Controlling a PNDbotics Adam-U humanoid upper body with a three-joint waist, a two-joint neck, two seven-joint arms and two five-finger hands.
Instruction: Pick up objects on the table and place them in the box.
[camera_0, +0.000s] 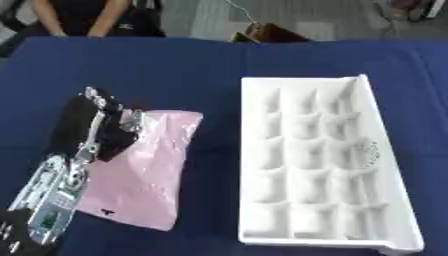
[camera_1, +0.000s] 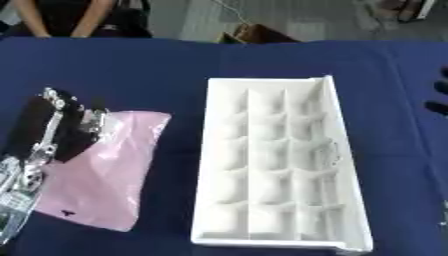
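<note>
A flat pink plastic bag (camera_0: 144, 170) lies on the blue table, left of the box. My left hand (camera_0: 92, 125), black with silver joints, comes in from the lower left and sits on the bag's upper left corner. Its fingers (camera_0: 131, 119) are curled down onto the pink film and the thumb lies on the bag's left edge. The white box (camera_0: 315, 160), a long tray split into several compartments, stands right of centre with nothing in it that I can make out. Only a small dark part of my right hand (camera_1: 440, 105) shows at the right edge of the right eye view.
The table (camera_0: 175, 70) is covered in a dark blue cloth. A person sits behind the far left edge, and a brown object (camera_0: 267, 34) stands beyond the far edge. Bare cloth lies between the bag and the box.
</note>
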